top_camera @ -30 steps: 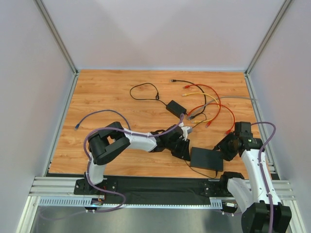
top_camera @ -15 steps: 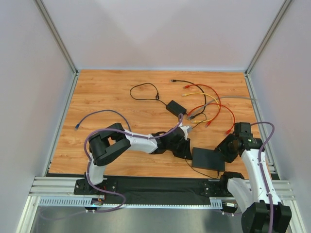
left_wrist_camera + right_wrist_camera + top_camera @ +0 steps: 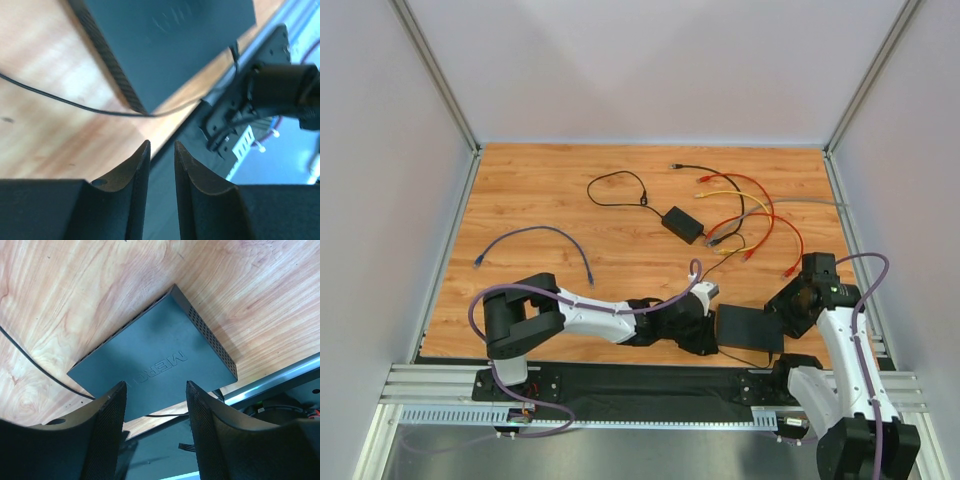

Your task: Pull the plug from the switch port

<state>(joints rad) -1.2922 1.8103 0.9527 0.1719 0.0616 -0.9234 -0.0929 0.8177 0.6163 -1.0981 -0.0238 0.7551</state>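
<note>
The switch [image 3: 750, 328] is a flat black box near the table's front edge. It also shows in the right wrist view [image 3: 155, 365] and at the top of the left wrist view [image 3: 165, 40]. A thin black cable [image 3: 60, 100] runs under its near corner. I see a black plug in its near edge. My left gripper [image 3: 708, 343] lies low just left of the switch. Its jaws [image 3: 161, 145] stand a narrow gap apart and hold nothing. My right gripper [image 3: 783, 312] hovers at the switch's right side, and in its own view [image 3: 156, 385] it is open and empty.
A small black power-adapter brick [image 3: 682, 222] lies behind the switch, with red and yellow cables [image 3: 760, 215] tangled to its right. A loose blue cable [image 3: 535, 232] lies at the left. The black mat and metal rail [image 3: 640, 380] run along the near edge.
My left arm has shifted a little toward the near edge and is still stretched out. The right arm has barely moved.
</note>
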